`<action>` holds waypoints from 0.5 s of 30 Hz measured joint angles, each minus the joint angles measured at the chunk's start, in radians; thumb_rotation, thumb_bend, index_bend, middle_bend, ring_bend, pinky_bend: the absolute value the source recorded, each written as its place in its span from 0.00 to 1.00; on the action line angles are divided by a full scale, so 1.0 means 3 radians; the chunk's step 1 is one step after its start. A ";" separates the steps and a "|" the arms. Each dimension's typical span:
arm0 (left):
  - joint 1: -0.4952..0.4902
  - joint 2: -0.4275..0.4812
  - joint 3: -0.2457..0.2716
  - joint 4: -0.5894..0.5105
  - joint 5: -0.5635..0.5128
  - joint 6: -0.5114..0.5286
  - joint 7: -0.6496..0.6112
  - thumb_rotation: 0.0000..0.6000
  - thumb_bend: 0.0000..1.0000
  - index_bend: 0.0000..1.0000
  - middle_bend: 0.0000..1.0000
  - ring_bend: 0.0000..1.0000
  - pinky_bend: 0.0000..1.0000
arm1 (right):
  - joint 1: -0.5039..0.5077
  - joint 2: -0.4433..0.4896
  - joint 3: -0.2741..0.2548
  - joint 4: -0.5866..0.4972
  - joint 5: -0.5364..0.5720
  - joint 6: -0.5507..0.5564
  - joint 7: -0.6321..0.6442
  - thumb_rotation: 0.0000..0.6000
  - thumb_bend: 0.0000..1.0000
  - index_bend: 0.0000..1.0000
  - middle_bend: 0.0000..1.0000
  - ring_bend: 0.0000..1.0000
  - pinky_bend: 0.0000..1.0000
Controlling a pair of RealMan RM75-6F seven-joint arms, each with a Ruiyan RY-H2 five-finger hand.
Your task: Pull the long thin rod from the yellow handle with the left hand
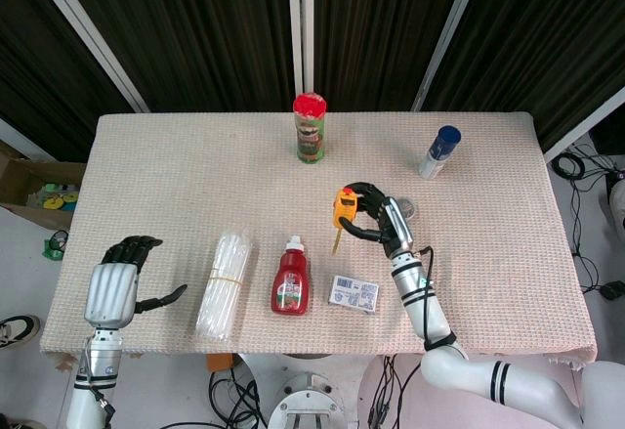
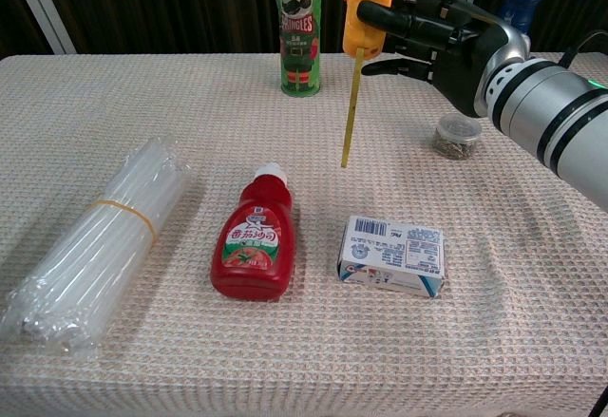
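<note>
From the head view, a worktop covered in a beige woven cloth is seen from above. The black right hand is held above the middle of the worktop, its fingers wrapped around a small yellow handle. A long thin yellow rod hangs down from the handle, still seated in it. The grey and black left hand is seen at the near left corner, just inside the left edge, with fingers apart and nothing held. A bundle of clear plastic straws, a red ketchup bottle and a small white and blue box lie along the near edge. A green crisp tube with a red lid stands at the far edge, and a blue-capped bottle near the far right corner.

From the chest view, the right hand is shown gripping the yellow handle. The rod points down, its tip above the cloth between the ketchup bottle and a small round clear jar. The left hand is out of this view.
</note>
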 measured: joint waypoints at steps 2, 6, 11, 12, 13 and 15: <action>-0.0045 0.0057 -0.0066 -0.0061 0.0017 -0.0013 -0.0025 0.71 0.13 0.28 0.26 0.21 0.31 | 0.0005 -0.0006 -0.0001 0.0003 0.0003 0.0008 -0.0023 1.00 0.34 0.70 0.63 0.61 0.45; -0.0188 0.0214 -0.0323 -0.0257 0.0055 -0.0026 -0.0036 0.87 0.16 0.30 0.28 0.23 0.35 | 0.0024 -0.0048 -0.0008 0.0027 0.0026 0.0023 -0.0089 1.00 0.35 0.70 0.63 0.61 0.45; -0.0471 0.0385 -0.0700 -0.0620 0.0034 -0.0141 0.0037 0.94 0.20 0.35 0.33 0.29 0.42 | 0.0082 -0.0139 -0.0013 0.0065 0.0061 0.0039 -0.0232 1.00 0.35 0.70 0.63 0.61 0.45; -0.0564 0.0403 -0.0784 -0.0688 0.0018 -0.0191 0.0093 0.94 0.20 0.36 0.34 0.30 0.42 | 0.0094 -0.0154 -0.0013 0.0071 0.0066 0.0040 -0.0255 1.00 0.35 0.70 0.63 0.61 0.45; -0.0636 0.0408 -0.0840 -0.0733 0.0001 -0.0232 0.0144 0.94 0.21 0.38 0.36 0.32 0.44 | 0.0106 -0.0168 -0.0013 0.0076 0.0070 0.0041 -0.0279 1.00 0.35 0.70 0.63 0.61 0.45; -0.0800 0.0395 -0.0951 -0.0816 -0.0053 -0.0331 0.0277 0.96 0.21 0.42 0.38 0.35 0.48 | 0.0131 -0.0196 -0.0014 0.0087 0.0077 0.0044 -0.0338 1.00 0.35 0.70 0.62 0.61 0.45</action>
